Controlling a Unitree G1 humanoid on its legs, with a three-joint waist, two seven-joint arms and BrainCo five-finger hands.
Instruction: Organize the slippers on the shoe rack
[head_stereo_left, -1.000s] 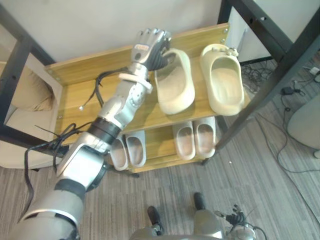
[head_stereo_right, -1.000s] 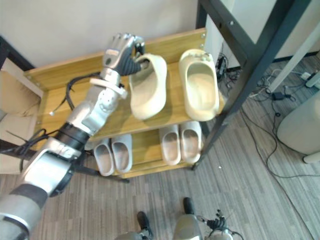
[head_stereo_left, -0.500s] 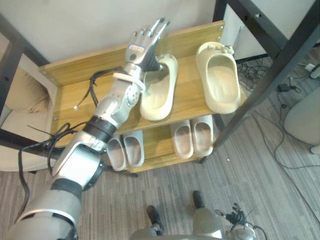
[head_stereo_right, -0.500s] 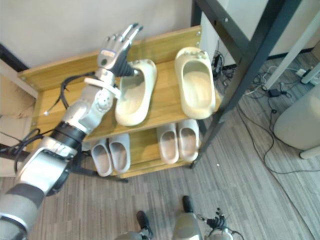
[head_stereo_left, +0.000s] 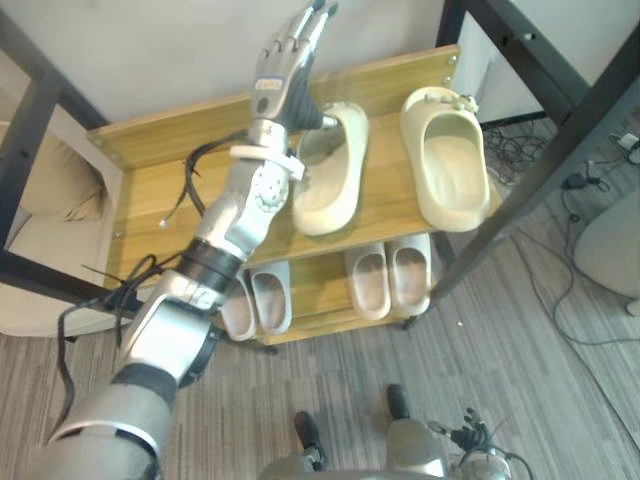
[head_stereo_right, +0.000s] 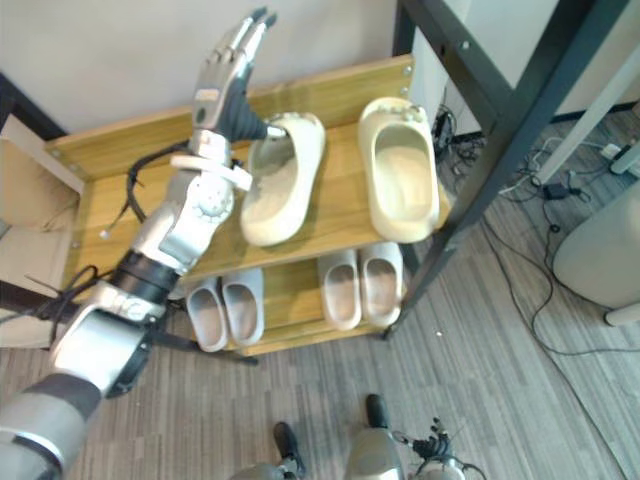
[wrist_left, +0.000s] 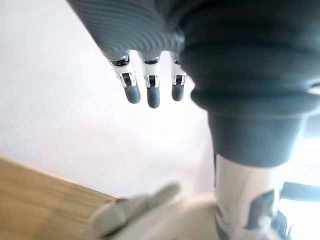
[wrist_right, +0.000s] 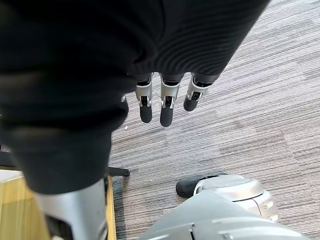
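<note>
While the L hand (head_stereo_left: 287, 70) is held up over the back of the shoe rack (head_stereo_left: 160, 190), its fingers (wrist_left: 152, 92) are straight and close together, pointing at the white wall (head_stereo_left: 150, 50) and holding nothing. The thumb sits just beside the far end of the L cream slipper (head_stereo_left: 330, 175); can't tell if it touches.

Both cream slippers are on the rack's top wooden shelf. The L cream slipper lies at a slant, w/ its near end swung toward the robot's left. The R cream slipper (head_stereo_left: 448, 165) lies straighter, near the shelf's right edge. The two are apart, w/ bare wood between them.

On the lower shelf are two more pairs, each pair side by side: a grey pair (head_stereo_left: 256, 303) on the left and a beige pair (head_stereo_left: 391, 278) on the right.

The R hand (wrist_right: 167, 107) hangs low over the grey striped carpet (head_stereo_left: 520, 380), fingers straight and relaxed, empty.

A black metal post (head_stereo_left: 545, 160) slants across just right of the rack. A beige cushioned seat (head_stereo_left: 45, 200) is on the rack's left.
</note>
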